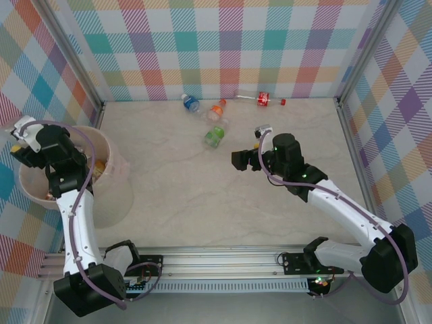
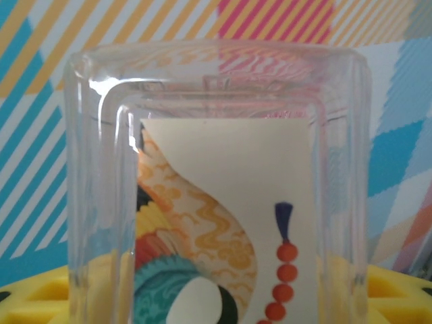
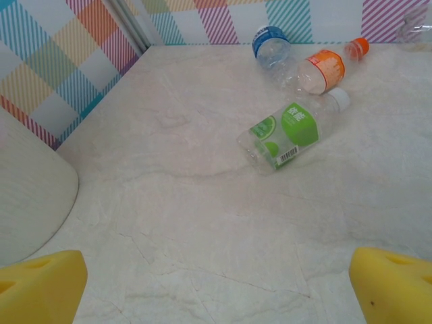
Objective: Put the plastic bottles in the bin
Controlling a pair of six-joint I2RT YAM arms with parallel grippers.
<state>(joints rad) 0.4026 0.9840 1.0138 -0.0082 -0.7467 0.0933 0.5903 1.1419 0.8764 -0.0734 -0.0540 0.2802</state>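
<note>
Dropping the clear bottle (image 2: 216, 81) well means, I judge, keeping it inside the rim, nearer the centre of the mouth, then spreading the pads fully before lifting away. It is transparent and square-shouldered, with a cream label (image 2: 270, 169) printed in orange, teal and red beads. It sits between the yellow pads (image 2: 34, 297) of the left gripper (image 1: 20, 135), which are opening, so I read it as being released. It hangs at the 9 o'clock edge of the bin (image 1: 113, 192), itself at 9 o'clock on the table (image 1: 202, 202). The right gripper (image 3: 216, 290) is spread wide and empty, facing the green bottle (image 3: 287, 135), orange bottle (image 3: 322, 69) and blue bottle (image 3: 270, 46) at 12 o'clock.
</note>
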